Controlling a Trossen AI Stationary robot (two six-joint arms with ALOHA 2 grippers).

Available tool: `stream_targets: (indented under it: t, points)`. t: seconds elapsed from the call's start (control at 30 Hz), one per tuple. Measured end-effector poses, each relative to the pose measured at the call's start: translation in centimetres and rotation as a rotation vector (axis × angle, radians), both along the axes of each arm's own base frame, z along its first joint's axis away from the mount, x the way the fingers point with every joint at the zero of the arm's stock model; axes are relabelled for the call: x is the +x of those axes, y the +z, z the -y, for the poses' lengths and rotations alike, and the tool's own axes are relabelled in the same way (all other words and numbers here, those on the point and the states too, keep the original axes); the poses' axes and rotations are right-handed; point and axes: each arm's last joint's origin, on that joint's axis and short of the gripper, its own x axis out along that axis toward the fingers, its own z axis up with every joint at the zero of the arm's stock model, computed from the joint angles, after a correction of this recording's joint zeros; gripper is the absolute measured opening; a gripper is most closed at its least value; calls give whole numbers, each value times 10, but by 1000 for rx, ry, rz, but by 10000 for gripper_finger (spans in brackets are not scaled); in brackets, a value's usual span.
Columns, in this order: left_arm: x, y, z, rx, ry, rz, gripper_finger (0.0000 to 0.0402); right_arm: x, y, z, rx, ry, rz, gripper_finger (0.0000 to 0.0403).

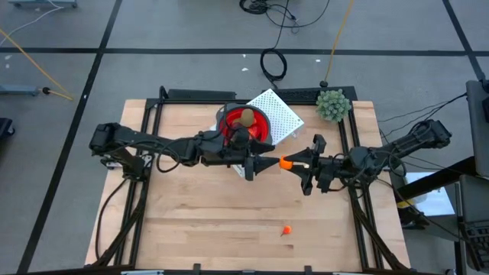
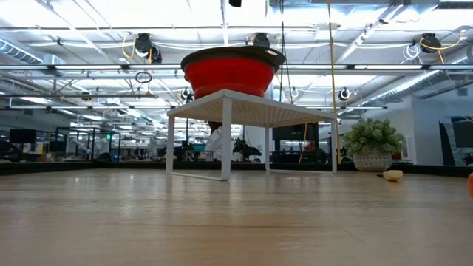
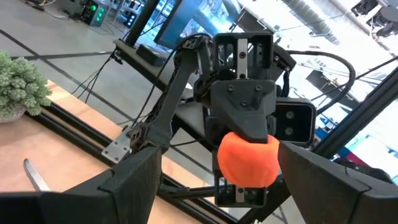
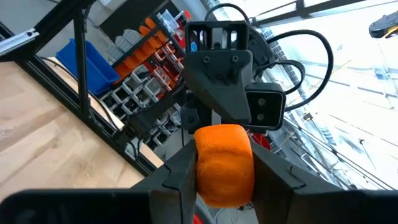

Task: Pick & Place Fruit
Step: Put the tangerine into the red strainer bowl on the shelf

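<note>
Over the wooden table (image 1: 191, 221), your two arms meet nose to nose just in front of the red bowl (image 1: 246, 122) on its white stand (image 1: 279, 113). This looks like a hand-over: the right gripper (image 1: 286, 163) is clenched on the orange fruit (image 4: 224, 163), and the left gripper (image 1: 263, 163) is spread wide around it without touching. Next, close the left on it before the right lets go.

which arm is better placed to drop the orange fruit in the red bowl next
Probably left. The right gripper is shut on the orange fruit, but the open left gripper faces it at the handover point, and the left arm lies right beside the red bowl.
</note>
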Motion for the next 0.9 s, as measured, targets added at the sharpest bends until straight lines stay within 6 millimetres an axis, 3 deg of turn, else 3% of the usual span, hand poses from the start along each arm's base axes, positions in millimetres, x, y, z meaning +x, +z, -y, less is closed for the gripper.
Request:
stream_targets:
  t: [0.7, 0.9]
  points:
    - [10, -3, 2, 9, -24, 13, 321, 4, 0, 12, 9, -51, 1, 109]
    - [12, -6, 0, 3, -20, 1, 321, 8, -2, 14, 20, 7, -1, 109]
